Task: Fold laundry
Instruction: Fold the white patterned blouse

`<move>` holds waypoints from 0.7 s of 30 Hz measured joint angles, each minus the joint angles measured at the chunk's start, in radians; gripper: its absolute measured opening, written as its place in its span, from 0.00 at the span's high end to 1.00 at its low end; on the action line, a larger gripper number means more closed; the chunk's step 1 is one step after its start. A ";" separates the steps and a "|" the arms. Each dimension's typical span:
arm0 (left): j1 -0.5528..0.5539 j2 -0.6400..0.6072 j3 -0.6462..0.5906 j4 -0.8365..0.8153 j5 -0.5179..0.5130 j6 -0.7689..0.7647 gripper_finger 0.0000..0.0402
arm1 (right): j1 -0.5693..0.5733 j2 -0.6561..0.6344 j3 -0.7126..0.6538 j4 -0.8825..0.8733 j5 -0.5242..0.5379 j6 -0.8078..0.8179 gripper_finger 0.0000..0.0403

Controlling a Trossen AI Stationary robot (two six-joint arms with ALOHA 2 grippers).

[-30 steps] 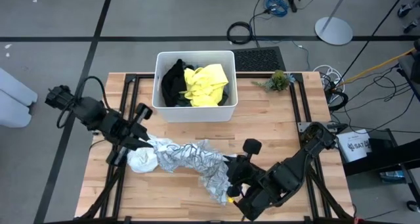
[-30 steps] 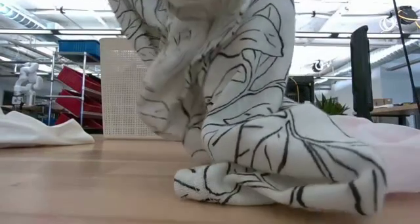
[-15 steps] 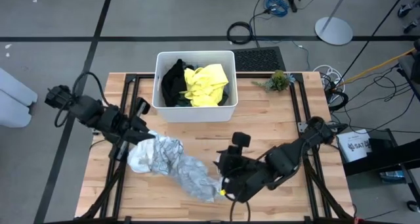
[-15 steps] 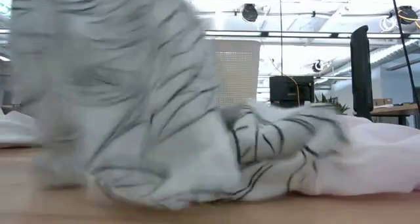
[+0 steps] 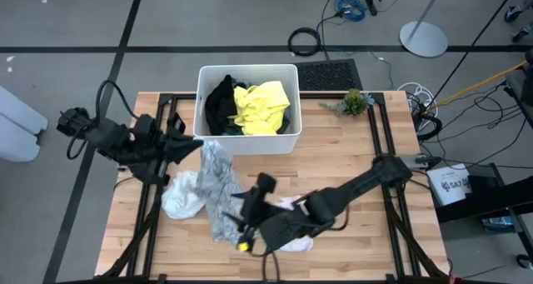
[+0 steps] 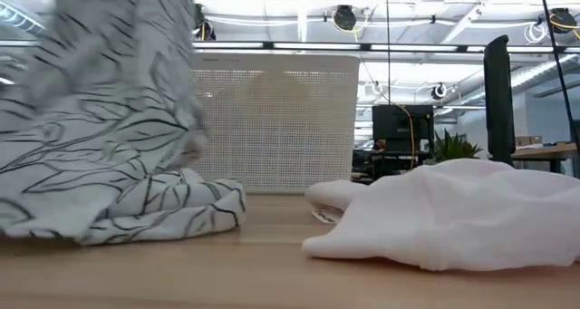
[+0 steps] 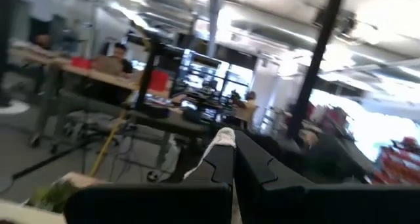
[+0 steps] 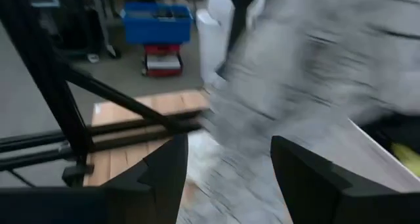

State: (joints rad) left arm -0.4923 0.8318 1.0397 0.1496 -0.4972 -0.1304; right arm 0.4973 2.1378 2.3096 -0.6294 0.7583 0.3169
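High view: wooden desk (image 5: 333,163) with a white tub (image 5: 246,142) at its far edge, holding bright yellow cloth (image 5: 261,107) and black cloth (image 5: 221,101). The patterned garment (image 5: 216,184), grey-white with dark lines, runs from beside the tub's near left corner toward the desk's front. The left gripper (image 5: 193,147) has its fingers closed on the garment's upper end, lifted above the desk. A white cloth (image 5: 181,196) lies just left of the garment. The right gripper (image 5: 246,227) is raised well above the desk at the garment's near end, with a second white cloth (image 5: 293,241) under its arm.

Low view: patterned garment hangs from above at left, its lower folds heaped on the desk. A white cloth (image 6: 453,209) lies at right, apart from it. The tub's perforated wall (image 6: 276,123) stands behind.

Left wrist view: fingers (image 7: 252,165) pressed together, a pale strip of cloth (image 7: 220,140) pinched between them.

Right wrist view: fingers (image 8: 164,168) stand well apart, nothing between them; the blurred patterned garment lies just ahead.
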 joint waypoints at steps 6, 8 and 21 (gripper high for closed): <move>0.000 -0.003 0.000 0.000 -0.076 -0.022 0.99 | -0.001 0.113 0.000 0.238 0.016 -0.150 0.52; 0.000 -0.002 0.000 -0.003 -0.077 -0.022 0.99 | -0.007 0.139 0.000 0.266 0.076 -0.149 0.52; 0.000 0.002 0.000 -0.032 -0.081 -0.021 0.99 | -0.085 0.256 0.001 0.310 0.235 -0.082 0.56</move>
State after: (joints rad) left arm -0.4923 0.8337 1.0397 0.1173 -0.5785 -0.1516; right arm 0.4118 2.3937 2.3102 -0.3192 0.9932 0.2347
